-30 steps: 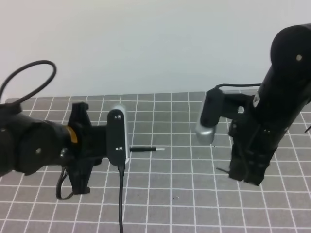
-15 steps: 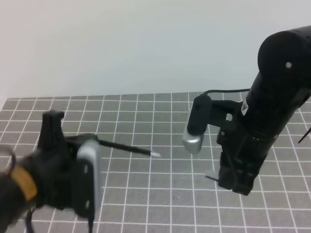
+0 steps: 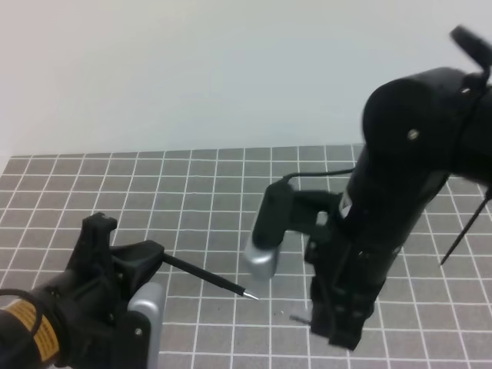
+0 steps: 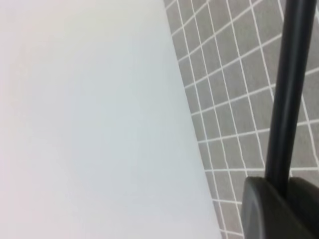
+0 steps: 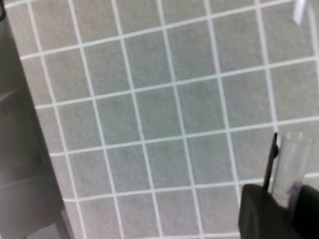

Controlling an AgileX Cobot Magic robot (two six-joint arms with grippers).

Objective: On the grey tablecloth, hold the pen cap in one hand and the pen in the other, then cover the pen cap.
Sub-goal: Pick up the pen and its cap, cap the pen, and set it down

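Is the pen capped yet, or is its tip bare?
Bare. The pen juts from the left gripper with its silver tip exposed; the pen cap sits apart in the right gripper.

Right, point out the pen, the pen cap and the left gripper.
pen (image 3: 201, 275), high view, middle of the black shaft.
pen cap (image 5: 288, 164), right wrist view, its pale tube above the fingers.
left gripper (image 4: 284, 191), left wrist view, where its fingers grip the pen.

A lab-like test bench: grid-printed grey tablecloth (image 3: 231, 184) against a plain white wall (image 3: 192, 69).
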